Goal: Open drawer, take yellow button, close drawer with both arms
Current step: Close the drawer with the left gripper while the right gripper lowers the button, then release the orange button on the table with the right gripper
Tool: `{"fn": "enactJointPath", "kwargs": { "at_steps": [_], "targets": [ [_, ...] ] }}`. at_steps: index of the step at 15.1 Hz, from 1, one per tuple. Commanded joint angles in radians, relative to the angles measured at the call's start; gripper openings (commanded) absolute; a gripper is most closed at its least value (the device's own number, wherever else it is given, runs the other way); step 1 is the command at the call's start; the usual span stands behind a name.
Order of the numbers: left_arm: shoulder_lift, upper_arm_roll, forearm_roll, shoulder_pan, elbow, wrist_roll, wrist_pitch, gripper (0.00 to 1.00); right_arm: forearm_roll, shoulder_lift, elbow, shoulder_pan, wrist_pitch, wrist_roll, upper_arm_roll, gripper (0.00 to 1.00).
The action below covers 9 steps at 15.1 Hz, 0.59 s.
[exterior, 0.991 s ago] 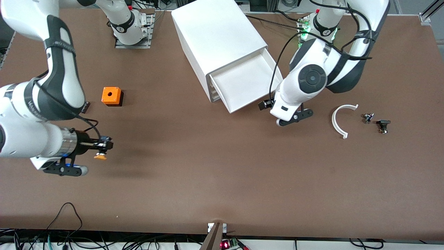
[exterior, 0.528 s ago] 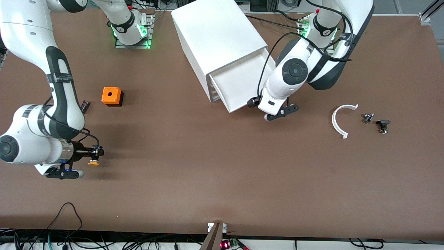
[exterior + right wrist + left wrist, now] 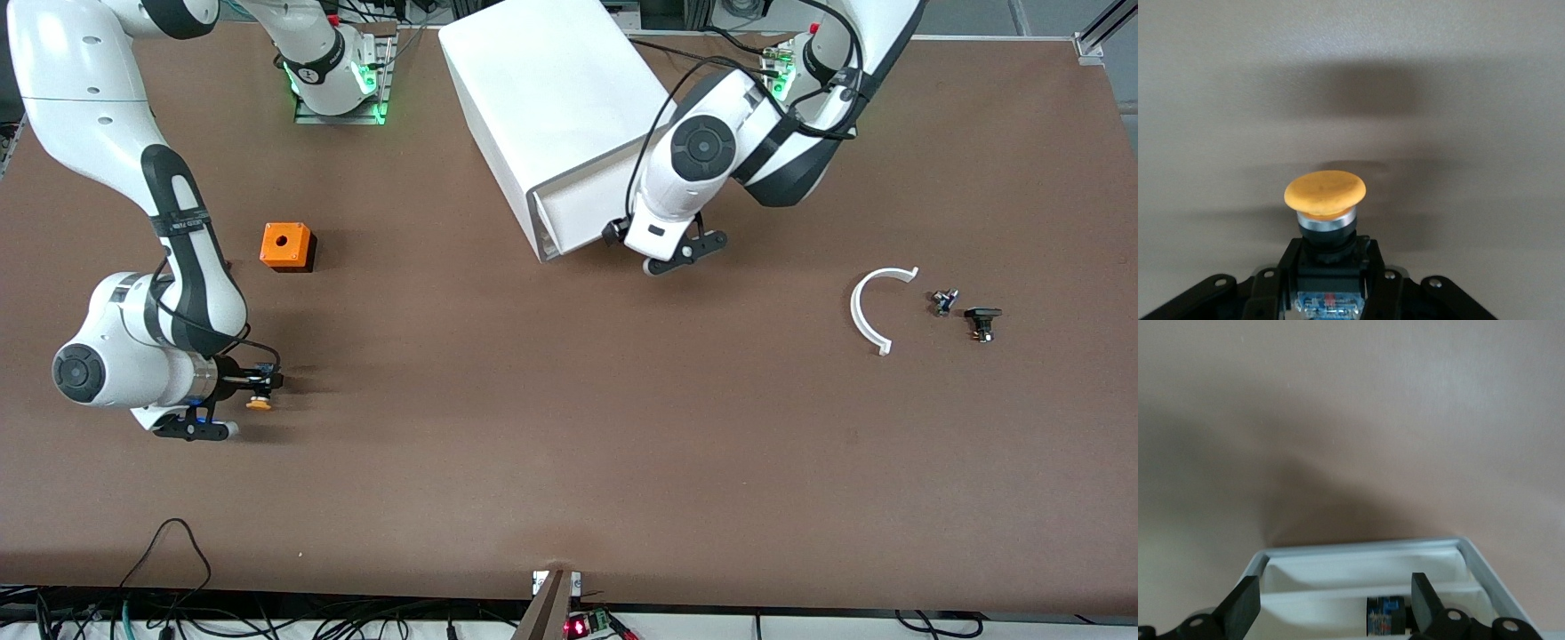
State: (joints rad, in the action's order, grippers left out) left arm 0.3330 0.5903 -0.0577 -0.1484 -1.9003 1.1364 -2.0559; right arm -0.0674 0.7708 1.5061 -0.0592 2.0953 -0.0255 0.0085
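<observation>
Two white Franka arms work over a brown table (image 3: 569, 444), each busy at its own end. Near the edge at the right arm's end, the right gripper (image 3: 258, 391) is clamped on the black body of the button (image 3: 260, 404), whose orange-yellow mushroom cap points away from the wrist; the right wrist view shows the button (image 3: 1325, 200) pinched between the fingers (image 3: 1368, 263) low over bare tabletop, though whether the cap touches the surface cannot be told. Toward the edge where the arm bases stand sits the white cabinet (image 3: 551, 98), its top drawer (image 3: 578, 209) showing only a short stretch of white tray past the cabinet's face. The left gripper (image 3: 662, 249) is at the cream front of that drawer, its fingers (image 3: 1245, 610) spread wide apart with nothing between them; the left wrist view looks down on the drawer's front lip (image 3: 1365, 550) just under the open jaws, and contact with it is probable but hidden. An orange cube with a hole (image 3: 286, 246) rests on the table nearer the bases than the held button, well apart from it. Toward the left arm's end lie a white curved strip (image 3: 871, 307) and, beside it, two small dark parts (image 3: 944, 302) and (image 3: 981, 322), all clear of both arms.
</observation>
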Motion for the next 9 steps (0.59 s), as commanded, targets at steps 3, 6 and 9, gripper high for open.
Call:
{"fn": "enactJointPath", "kwargs": {
  "at_steps": [3,6,9],
  "targets": [
    [-0.045,0.081,0.019,0.017,-0.066,0.054,0.000,1.00,0.008,0.007,0.014,-0.022,0.043,-0.008,0.018,0.73],
    [-0.045,0.105,0.007,0.021,-0.077,0.056,0.000,1.00,0.011,-0.001,0.005,-0.019,0.043,-0.004,0.018,0.99],
    [-0.043,0.108,-0.011,0.015,-0.079,0.056,0.000,1.00,0.023,-0.063,-0.015,0.004,0.028,-0.005,0.019,0.99]
  ]
}}
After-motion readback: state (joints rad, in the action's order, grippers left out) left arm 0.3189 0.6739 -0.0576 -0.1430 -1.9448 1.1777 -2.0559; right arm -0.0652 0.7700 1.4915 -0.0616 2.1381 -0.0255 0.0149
